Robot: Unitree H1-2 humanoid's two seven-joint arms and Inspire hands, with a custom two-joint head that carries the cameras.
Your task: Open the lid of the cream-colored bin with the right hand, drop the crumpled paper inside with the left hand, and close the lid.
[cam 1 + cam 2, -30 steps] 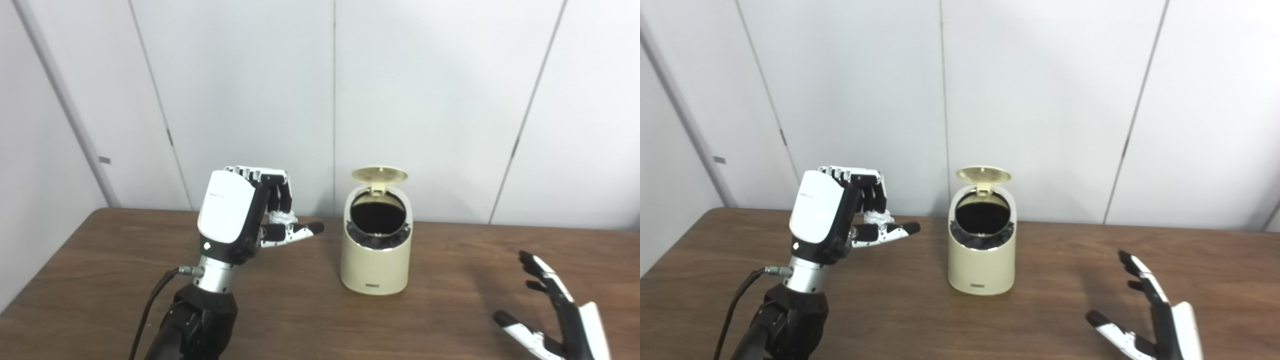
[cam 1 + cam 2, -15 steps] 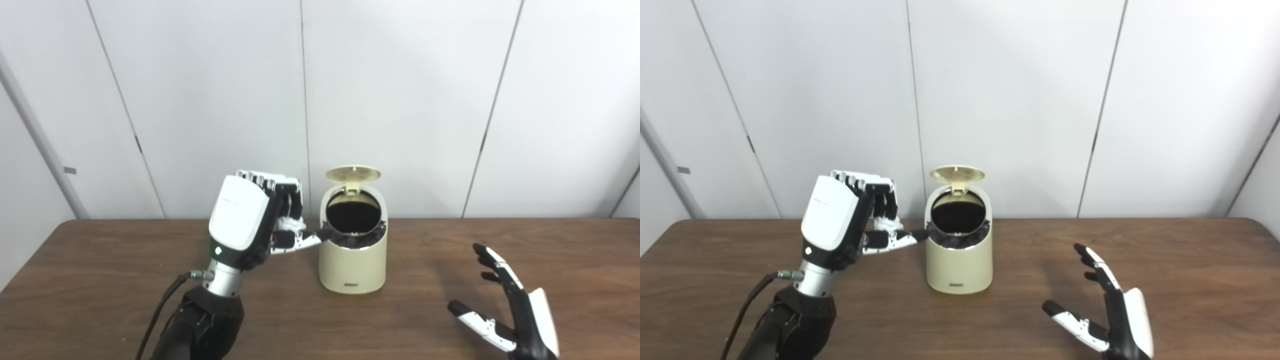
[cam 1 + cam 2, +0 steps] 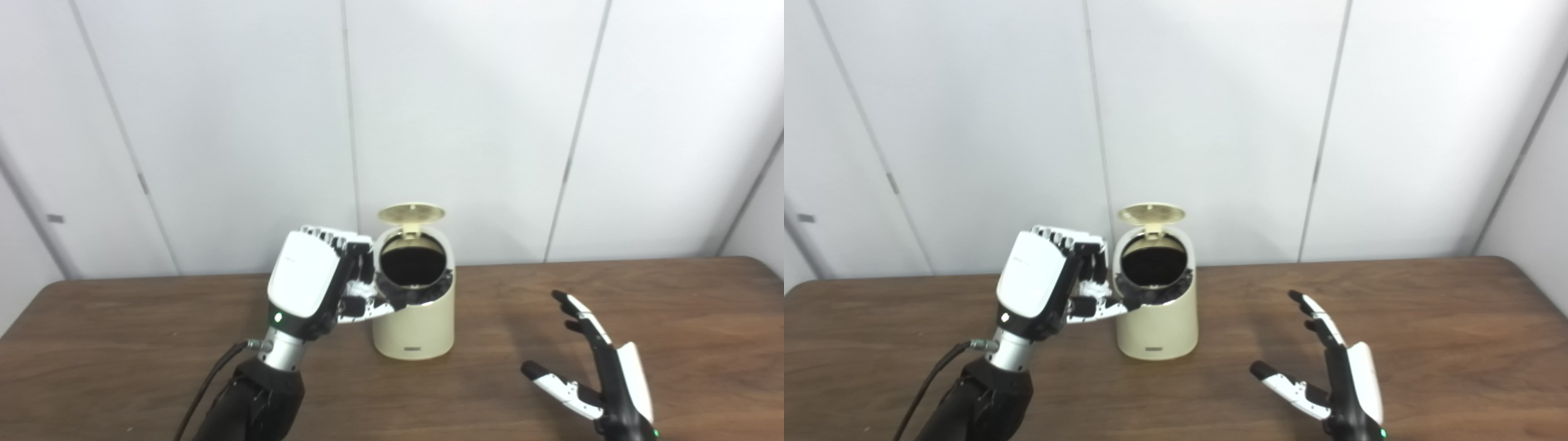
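My left hand (image 3: 315,288) is curled around the crumpled paper (image 3: 360,288), which shows only as a bit of white between my fingers, right against the left side of the cream-colored bin (image 3: 414,306). My thumb already reaches across the dark rim of the opening. The lid (image 3: 411,214) stands tipped up at the back, and the bin sits on the worktop (image 3: 122,343) near its far edge. My right hand (image 3: 603,376) rests low to the right, well apart from the bin, fingers spread and holding nothing.

The risks, as I judge them: the paper sits beside the mouth rather than over it, so letting go now would likely drop it down the outside wall onto the worktop. The bin looks light, and my thumb pressing on the rim could push it sideways or tip it. A bump from my knuckles could also knock the raised lid shut before the paper is in.

There is a small dark label (image 3: 411,350) low on the bin's front and faint print on the back of my left hand; both are too small to read.
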